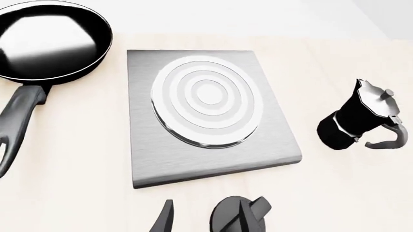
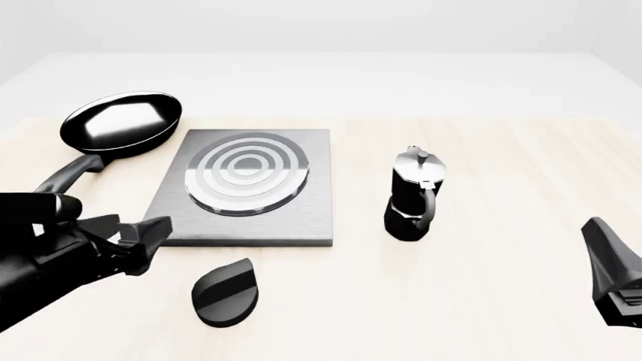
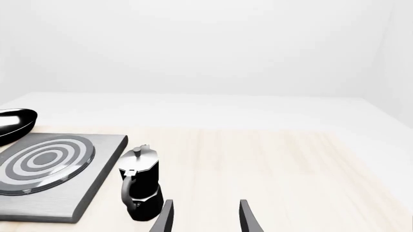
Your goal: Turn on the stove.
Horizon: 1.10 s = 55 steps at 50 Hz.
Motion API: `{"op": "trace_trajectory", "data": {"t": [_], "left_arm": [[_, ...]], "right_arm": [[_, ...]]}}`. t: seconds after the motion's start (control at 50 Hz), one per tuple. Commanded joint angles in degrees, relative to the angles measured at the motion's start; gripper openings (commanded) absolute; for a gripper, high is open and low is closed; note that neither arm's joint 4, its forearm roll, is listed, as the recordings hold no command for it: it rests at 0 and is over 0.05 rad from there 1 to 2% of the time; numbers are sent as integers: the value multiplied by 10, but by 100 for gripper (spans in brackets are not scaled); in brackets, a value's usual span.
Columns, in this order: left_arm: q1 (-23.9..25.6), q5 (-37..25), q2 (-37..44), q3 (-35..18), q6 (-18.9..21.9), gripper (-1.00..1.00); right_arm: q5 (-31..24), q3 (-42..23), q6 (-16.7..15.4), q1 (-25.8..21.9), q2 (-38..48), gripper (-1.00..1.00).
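The stove (image 2: 251, 197) is a flat grey metal slab with a round ringed burner (image 2: 248, 172), left of the table's middle; it also shows in the left wrist view (image 1: 213, 159) and the right wrist view (image 3: 84, 193). A small black round knob with a ridge (image 2: 225, 292) lies on the table just in front of the stove, and shows in the left wrist view (image 1: 227, 220). My left gripper (image 2: 149, 242) is open and empty, hovering to the left of the knob near the stove's front left corner, apart from both. My right gripper (image 2: 605, 252) is open and empty at the far right.
A black frying pan (image 2: 122, 122) sits at the stove's far left corner, its handle (image 2: 65, 177) pointing toward me. A black moka pot (image 2: 414, 197) stands upright just right of the stove. The wooden tabletop (image 2: 501, 301) ends at a white far edge.
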<state>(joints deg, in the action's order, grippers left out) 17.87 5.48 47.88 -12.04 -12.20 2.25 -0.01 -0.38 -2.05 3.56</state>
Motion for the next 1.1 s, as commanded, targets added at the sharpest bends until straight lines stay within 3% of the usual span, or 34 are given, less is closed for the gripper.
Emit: {"op": "trace_trajectory", "data": {"t": [0.02,0.08,0.14,0.16,0.32,0.46,0.56,0.8,0.96,1.1], "left_arm": [[-3,-132,-207,-10,8,100],[-6,-156,-247,-12,15,100],[-7,-211,-346,-24,38,100],[-8,-223,-358,-19,-9,100],[-5,-313,-473,-27,-22,100],[-1,-298,-479,-40,-22,100],[-31,-257,-479,-48,-44,100],[-50,-260,-479,-43,4,100],[-68,-246,-479,-11,9,100],[-68,-257,-479,-22,11,100]], "right_arm": [[-6,0,-1,0,-8,100],[-3,0,-1,0,-6,100],[-5,0,0,1,-8,100],[-9,0,-1,2,-13,100],[-9,0,-2,2,-15,100],[-16,0,-1,2,-23,100],[-18,0,2,1,-27,100],[-20,0,3,-1,-29,100],[-16,0,4,-3,-24,100],[-13,0,5,-5,-20,100]]}}
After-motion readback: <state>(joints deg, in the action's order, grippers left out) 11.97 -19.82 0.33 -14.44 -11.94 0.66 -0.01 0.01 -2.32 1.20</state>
